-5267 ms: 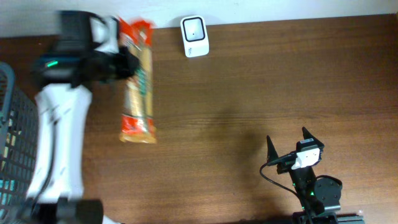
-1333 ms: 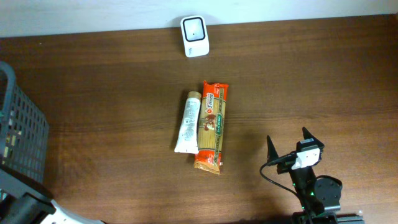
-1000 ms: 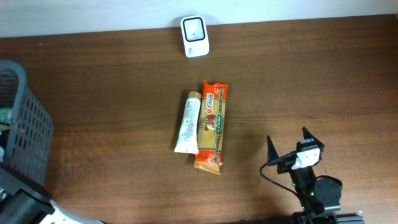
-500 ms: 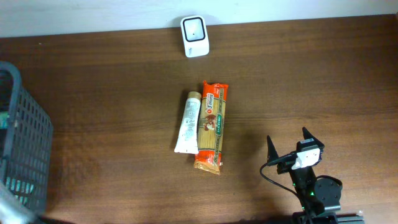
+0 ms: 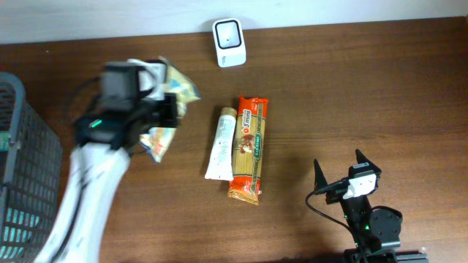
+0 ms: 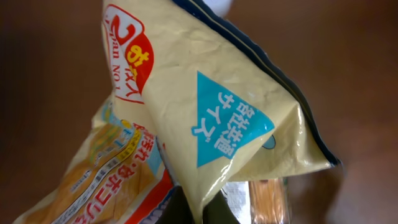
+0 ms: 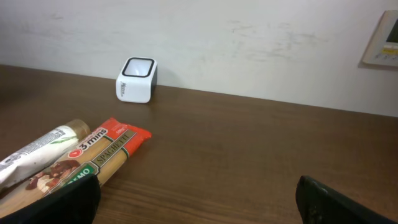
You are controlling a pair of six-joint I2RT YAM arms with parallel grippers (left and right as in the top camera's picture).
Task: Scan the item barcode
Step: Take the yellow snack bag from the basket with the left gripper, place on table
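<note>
One yellow bag of floor wipes is now held in the left jaws, which are closed tight on it. It is carried above the worktop [image 5: 380, 88], to the left of the scanner [image 5: 229, 42]. Half a second earlier, the bag was not seen outside the basket [image 5: 29, 146]. A tube [image 5: 221, 142] and a spaghetti pack [image 5: 248, 150] lie touching below the scanner. The right jaws are spread wide and empty, well below-right of it. The bag's barcode is judged not yet presented.
</note>
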